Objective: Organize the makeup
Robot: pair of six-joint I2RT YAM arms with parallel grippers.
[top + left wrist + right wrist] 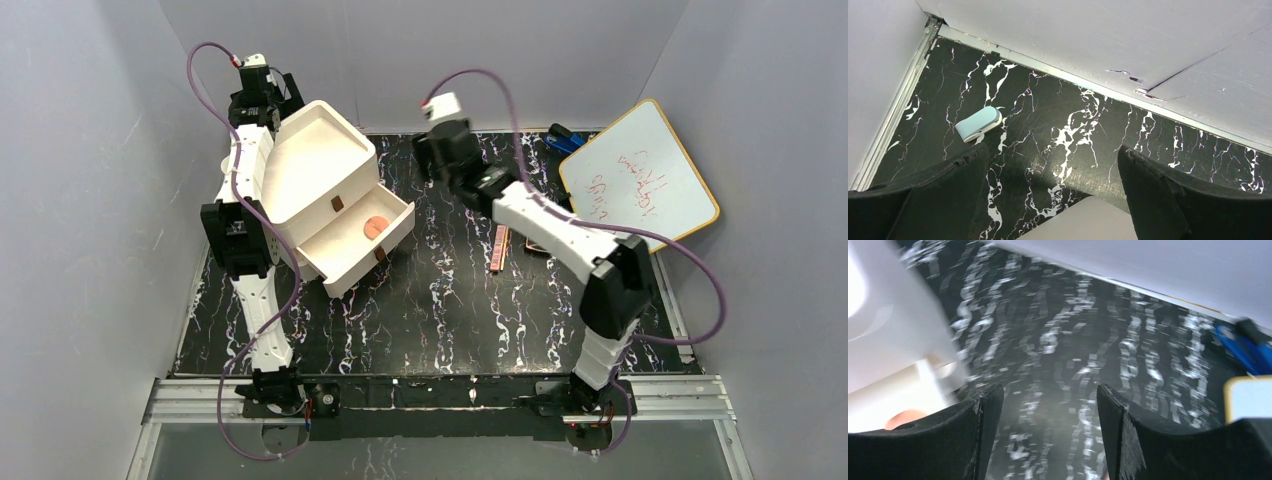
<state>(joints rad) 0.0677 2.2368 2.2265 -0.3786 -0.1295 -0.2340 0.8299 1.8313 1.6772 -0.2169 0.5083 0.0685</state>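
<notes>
A round copper-brown disc (375,227) lies in the open lower drawer of the white drawer box (320,165); its edge shows blurred in the right wrist view (903,417). A slim pink-brown stick (497,248) lies on the marble table right of centre. A small dark item (537,246) lies beside it, mostly hidden under the right arm. The white palette is out of view. My left gripper (285,100) (1050,150) is open and empty behind the box. My right gripper (440,150) (1049,390) is open and empty above the table's back middle, right of the box.
A whiteboard with red writing (640,175) leans at the back right, with a blue object (565,137) beside it. A small light-blue item (979,123) lies on the table near the back left corner. Grey walls close in the back and sides.
</notes>
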